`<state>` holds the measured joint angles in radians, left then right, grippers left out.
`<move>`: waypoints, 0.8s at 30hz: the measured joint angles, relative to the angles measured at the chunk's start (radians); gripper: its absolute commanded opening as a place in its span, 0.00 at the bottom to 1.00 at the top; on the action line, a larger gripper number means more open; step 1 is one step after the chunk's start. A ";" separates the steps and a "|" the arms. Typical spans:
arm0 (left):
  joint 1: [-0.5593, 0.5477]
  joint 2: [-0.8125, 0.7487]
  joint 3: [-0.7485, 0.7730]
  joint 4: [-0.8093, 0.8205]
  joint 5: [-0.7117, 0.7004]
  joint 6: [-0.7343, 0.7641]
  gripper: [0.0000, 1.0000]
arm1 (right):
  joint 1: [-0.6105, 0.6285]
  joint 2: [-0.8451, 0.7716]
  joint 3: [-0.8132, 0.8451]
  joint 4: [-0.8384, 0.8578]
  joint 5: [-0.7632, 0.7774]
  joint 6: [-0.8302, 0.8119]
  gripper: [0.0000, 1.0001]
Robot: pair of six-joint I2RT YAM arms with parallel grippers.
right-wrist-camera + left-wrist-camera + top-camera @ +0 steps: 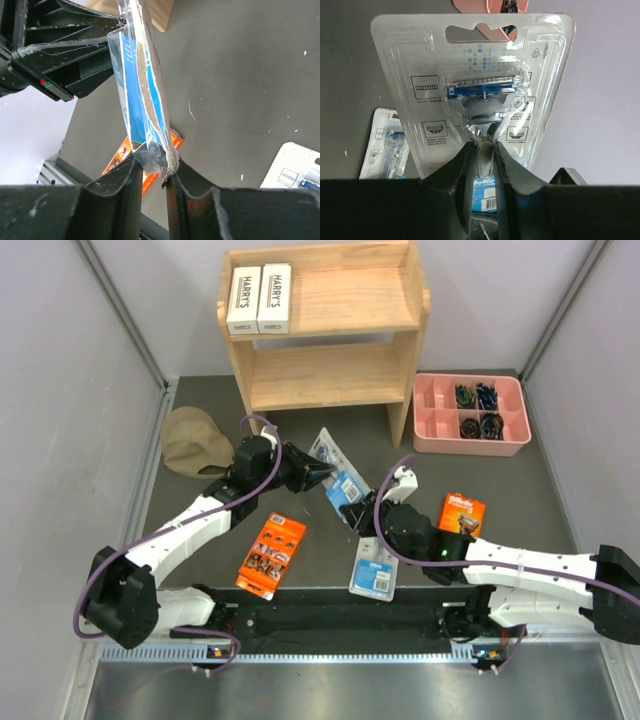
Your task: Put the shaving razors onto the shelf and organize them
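A clear blister pack with a blue label (337, 478) is held off the table in front of the shelf (330, 350). My left gripper (312, 476) is shut on its middle, the razor facing the left wrist view (480, 85). My right gripper (357, 519) is shut on its lower corner (150, 145). Two white HARRY'S boxes (259, 299) lie side by side on the left of the top tier. A second blister pack (375, 569) lies flat on the table. One orange pack (272, 555) lies at front left, another (461, 513) by the right arm.
A pink compartmented tray (437, 412) with small dark items stands right of the shelf. A tan cap (193, 441) lies left of the shelf. The lower tier (325, 380) and the right of the top tier hold nothing. Grey walls close in both sides.
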<state>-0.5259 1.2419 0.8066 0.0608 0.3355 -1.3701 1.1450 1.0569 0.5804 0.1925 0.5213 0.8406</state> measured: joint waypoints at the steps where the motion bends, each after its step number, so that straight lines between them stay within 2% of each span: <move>1: 0.001 0.000 0.000 0.000 0.001 0.002 0.44 | 0.000 0.000 0.000 0.000 0.000 0.000 0.07; 3: 0.003 0.000 -0.001 0.001 0.009 0.003 0.65 | 0.000 -0.001 0.000 -0.005 0.003 0.000 0.07; 4: 0.004 -0.001 -0.001 0.003 0.013 0.010 0.81 | 0.000 -0.001 0.000 -0.012 0.005 0.000 0.06; 7: 0.006 -0.005 -0.001 0.004 0.016 0.026 0.96 | 0.000 -0.002 0.000 -0.032 0.005 0.000 0.06; 15: 0.008 -0.053 0.043 -0.098 -0.013 0.120 0.99 | 0.000 -0.003 0.000 -0.054 0.006 0.000 0.05; 20: 0.006 -0.071 0.150 -0.261 -0.084 0.246 0.99 | 0.000 -0.003 0.000 -0.062 0.008 0.000 0.05; 24: -0.002 -0.080 0.256 -0.420 -0.196 0.374 0.99 | 0.000 -0.006 0.000 -0.066 0.009 0.000 0.05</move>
<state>-0.5282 1.1622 1.0622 -0.3595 0.1390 -0.9958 1.1450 1.0512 0.5808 0.1261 0.5301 0.8402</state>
